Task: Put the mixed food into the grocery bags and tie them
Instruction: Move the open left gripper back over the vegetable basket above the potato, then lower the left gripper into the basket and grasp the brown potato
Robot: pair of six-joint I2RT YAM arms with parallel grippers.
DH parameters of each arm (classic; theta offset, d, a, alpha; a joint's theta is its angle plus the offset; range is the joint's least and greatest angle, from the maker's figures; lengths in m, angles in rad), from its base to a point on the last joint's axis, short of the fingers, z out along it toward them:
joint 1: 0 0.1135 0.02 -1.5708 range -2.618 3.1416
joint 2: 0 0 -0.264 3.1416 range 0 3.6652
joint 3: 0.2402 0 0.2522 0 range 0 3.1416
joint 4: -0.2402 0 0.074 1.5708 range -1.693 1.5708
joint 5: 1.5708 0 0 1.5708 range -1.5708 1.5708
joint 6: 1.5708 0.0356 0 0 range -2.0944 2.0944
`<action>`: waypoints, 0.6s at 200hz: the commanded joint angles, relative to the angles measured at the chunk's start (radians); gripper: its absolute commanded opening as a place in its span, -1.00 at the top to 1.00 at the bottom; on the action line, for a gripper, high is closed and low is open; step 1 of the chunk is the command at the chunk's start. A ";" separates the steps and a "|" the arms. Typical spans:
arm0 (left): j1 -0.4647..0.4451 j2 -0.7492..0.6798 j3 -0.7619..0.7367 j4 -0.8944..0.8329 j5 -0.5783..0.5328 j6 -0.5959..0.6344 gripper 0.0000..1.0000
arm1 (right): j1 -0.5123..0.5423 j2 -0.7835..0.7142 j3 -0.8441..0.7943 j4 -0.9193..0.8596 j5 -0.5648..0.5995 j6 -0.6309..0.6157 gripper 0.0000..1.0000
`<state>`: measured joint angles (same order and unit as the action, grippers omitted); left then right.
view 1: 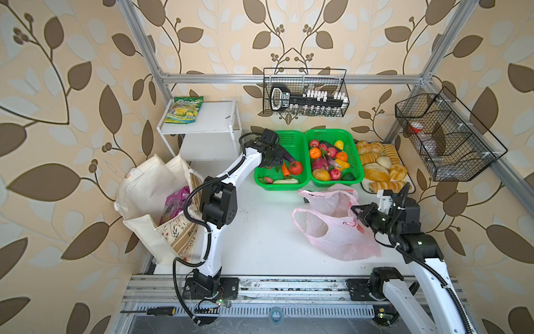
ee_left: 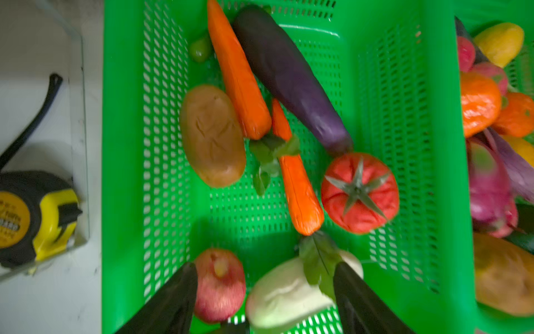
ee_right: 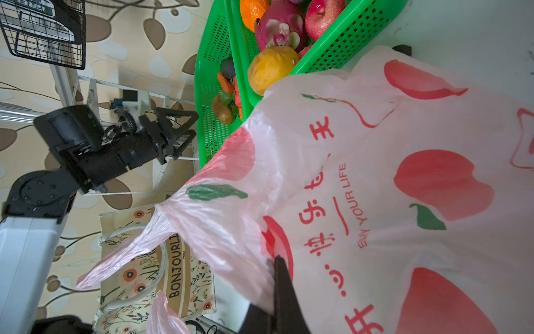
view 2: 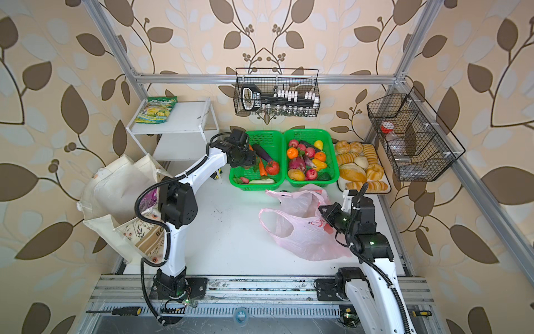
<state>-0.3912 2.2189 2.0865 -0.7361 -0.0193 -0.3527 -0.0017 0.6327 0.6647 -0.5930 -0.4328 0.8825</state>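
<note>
My left gripper (ee_left: 265, 289) hangs open over the left green basket (ee_left: 124, 144), a red apple (ee_left: 219, 284) and a pale white vegetable (ee_left: 284, 295) between its fingers. The brown potato (ee_left: 212, 136) and red tomato (ee_left: 359, 192) lie further in, beside carrots and an aubergine. In both top views this gripper (view 1: 273, 162) (view 2: 245, 160) is above the basket's left half. My right gripper (ee_right: 277, 269) (view 1: 354, 210) is shut on the rim of the pink plastic bag (view 1: 338, 234) (ee_right: 375, 173). The cream tote (view 1: 150, 188) stands at the left with a purple packet (view 1: 176, 202) inside.
A second green basket (view 1: 358, 150) of fruit sits right of the first, then a tray (view 1: 364, 188) of bread rolls. The white shelf (view 1: 208, 118) at the back left carries a yellow-green snack packet (view 1: 185, 110). A yellow tape measure (ee_left: 37, 217) lies beside the basket. Wire baskets (view 1: 306, 92) hang on the frame.
</note>
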 commanded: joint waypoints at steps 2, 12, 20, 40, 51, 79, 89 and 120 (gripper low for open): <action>0.022 0.099 0.151 -0.077 -0.099 0.053 -0.45 | -0.003 0.003 0.013 0.010 -0.029 0.010 1.00; 0.029 0.145 0.203 -0.092 -0.107 0.052 -0.45 | -0.003 -0.002 0.010 0.010 -0.027 0.008 1.00; 0.031 0.176 0.232 -0.100 -0.115 0.055 -0.44 | -0.003 -0.001 0.009 0.010 -0.026 0.009 1.00; 0.031 0.214 0.253 -0.082 -0.160 0.065 -0.44 | -0.003 0.005 0.009 0.014 -0.027 0.002 1.00; 0.031 0.227 0.251 -0.066 -0.183 0.066 -0.46 | -0.003 0.014 0.008 0.017 -0.032 -0.001 1.00; 0.032 0.266 0.262 -0.027 -0.197 0.093 -0.44 | -0.003 0.036 0.009 0.025 -0.042 -0.008 1.00; 0.032 0.283 0.277 -0.023 -0.199 0.099 -0.43 | -0.003 0.040 0.010 0.025 -0.045 -0.010 1.00; 0.035 0.318 0.310 -0.013 -0.195 0.113 -0.42 | -0.003 0.042 0.006 0.026 -0.046 -0.015 1.00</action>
<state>-0.3599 2.5267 2.3444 -0.7719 -0.1757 -0.2703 -0.0025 0.6769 0.6647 -0.5793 -0.4648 0.8772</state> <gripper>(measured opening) 0.709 0.047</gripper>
